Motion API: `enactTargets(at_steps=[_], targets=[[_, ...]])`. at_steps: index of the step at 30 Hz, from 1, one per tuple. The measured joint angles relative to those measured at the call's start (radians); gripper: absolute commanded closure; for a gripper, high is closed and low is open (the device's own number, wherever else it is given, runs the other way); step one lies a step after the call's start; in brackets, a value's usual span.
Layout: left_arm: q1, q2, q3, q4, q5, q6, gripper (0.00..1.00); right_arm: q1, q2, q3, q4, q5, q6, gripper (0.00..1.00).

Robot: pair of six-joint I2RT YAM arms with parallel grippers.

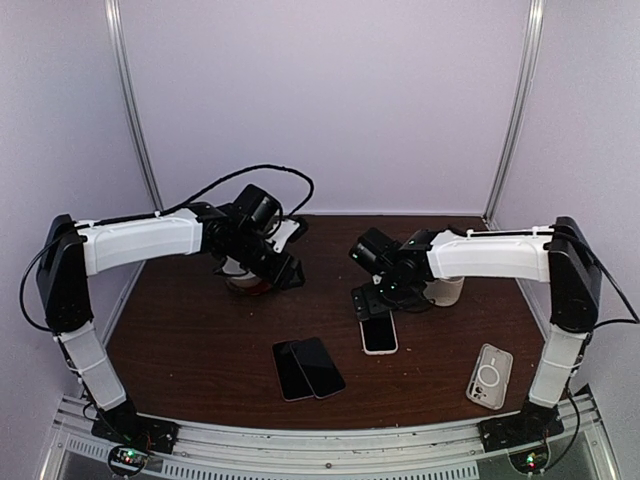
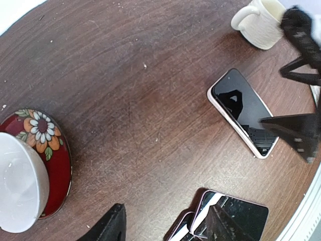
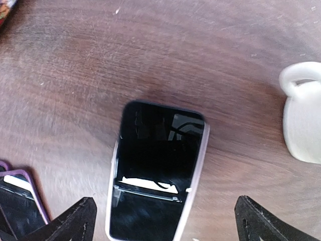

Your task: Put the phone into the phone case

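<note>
Right gripper (image 1: 372,300) hangs spread above the white-edged phone (image 1: 379,334) on a scuffed dark-wood table (image 1: 200,340); left gripper (image 1: 285,272) is spread too. The clear phone case (image 1: 489,376) lies well apart, front right. Pale lilac walls (image 1: 330,100) surround.

The top external camera looked down from high behind the near edge across the whole table (image 1: 200,340). Both wrist cameras faced steeply downward, close to the wood, and shared the white-edged phone (image 2: 242,111) and white mug (image 2: 260,22).
</note>
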Motion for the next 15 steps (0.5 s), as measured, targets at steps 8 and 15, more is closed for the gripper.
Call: enactTargets(at_steps=[8,15], targets=[[0.0,-0.016,-0.032,-0.003,-0.014,0.016,0.39,0.0,0.172,0.031,0.024,-0.007,0.053,0.0],[0.0,-0.017,-0.032,-0.002,-0.018,0.024,0.39,0.0,0.185,0.018,0.039,-0.044,0.07,0.06]])
